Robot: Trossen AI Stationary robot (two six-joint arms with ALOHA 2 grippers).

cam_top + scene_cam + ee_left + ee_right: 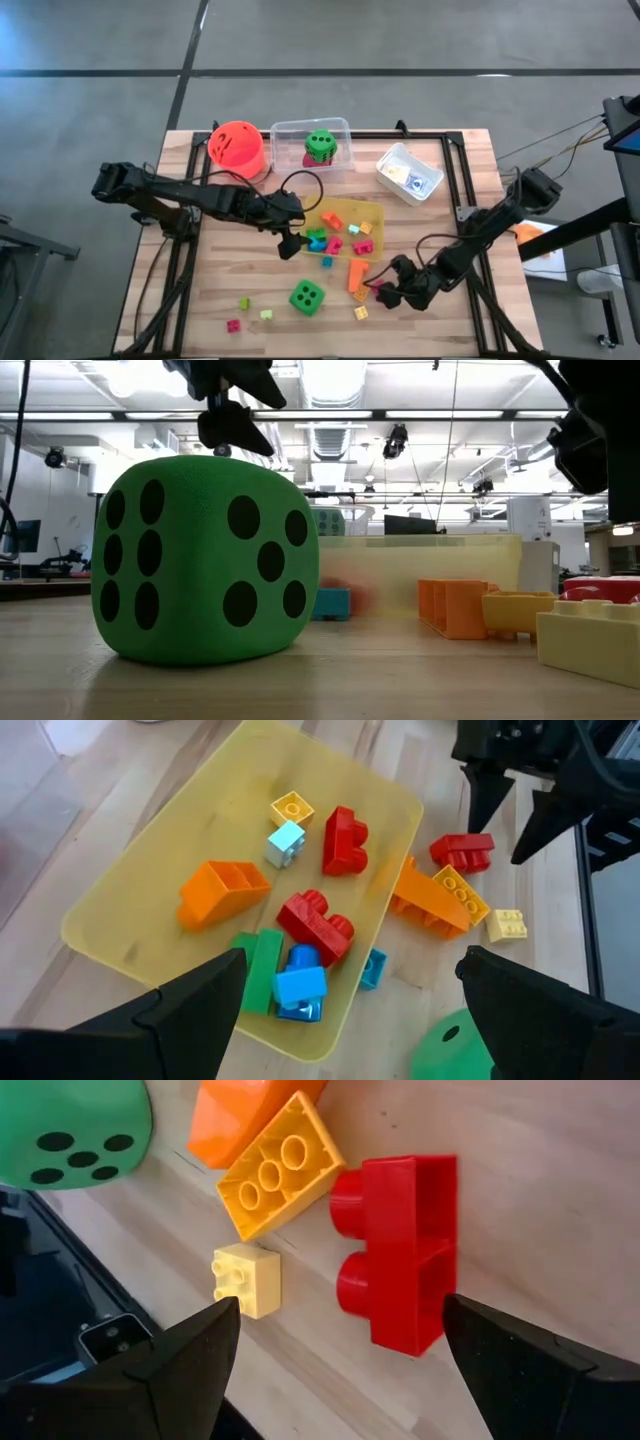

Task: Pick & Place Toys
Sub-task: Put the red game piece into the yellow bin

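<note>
Right gripper (335, 1350) held open over red block (400, 1265).
Block judged light, rigid, slick; best pinched across flat sides. Left gripper (350, 1010) open above yellow tray (130, 900).

Left arm reaches from the left edge across the worktop toward centre, forearm nearly level; left gripper (291, 243) points down, jaws spread wide, holding nothing. Right arm comes in from the right edge, bent at the elbow, wrist low; right gripper (385, 291) sits near the front, jaws apart, empty.

two green dice (307, 297), three trays (343, 226), one bucket (237, 147).
</note>
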